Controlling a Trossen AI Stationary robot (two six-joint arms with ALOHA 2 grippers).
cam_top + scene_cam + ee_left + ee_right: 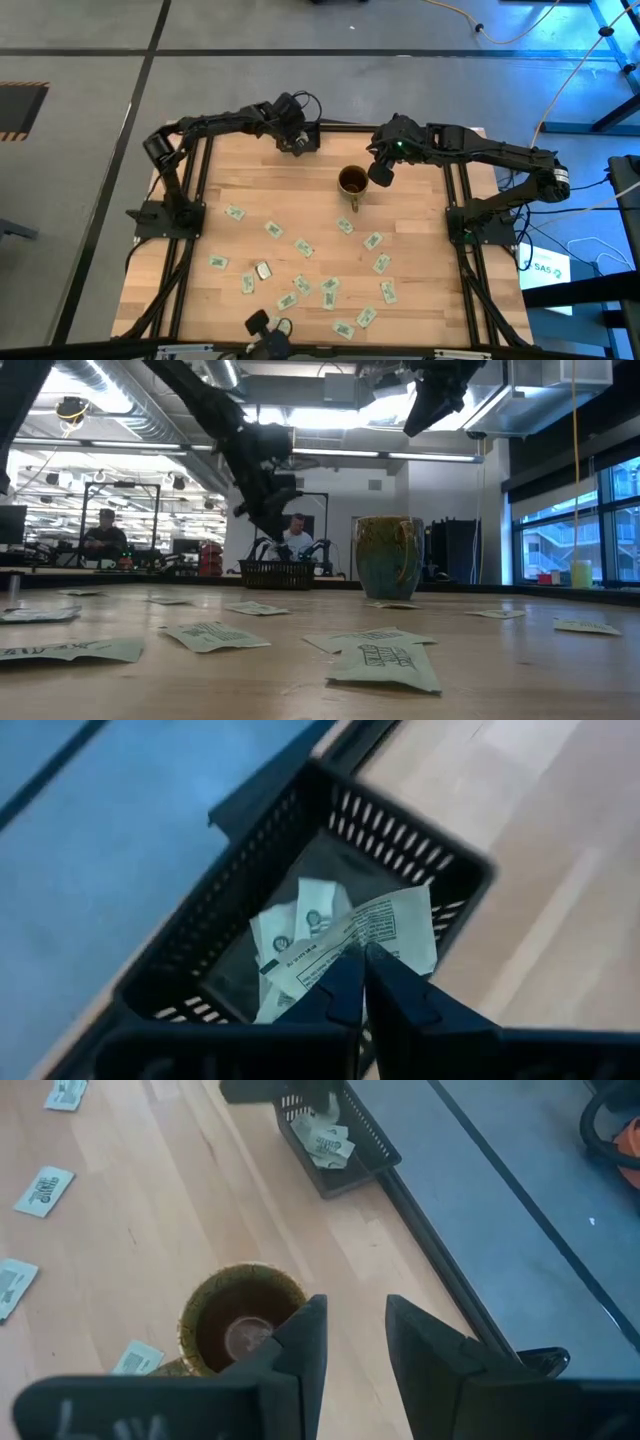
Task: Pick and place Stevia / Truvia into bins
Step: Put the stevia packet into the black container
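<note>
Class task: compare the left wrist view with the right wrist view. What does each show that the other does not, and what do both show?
Left wrist view only: the left tool shut on a sachet over the black basket. Right wrist view only: the open right tool above the mug, with loose sachets on the table. Both show the black basket with sachets inside and the wooden table.

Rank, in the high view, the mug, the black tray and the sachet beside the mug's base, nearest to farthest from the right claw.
From the right claw:
1. mug, just left of it.
2. sachet, below the mug.
3. black tray, at the far edge, under the left claw.
</note>
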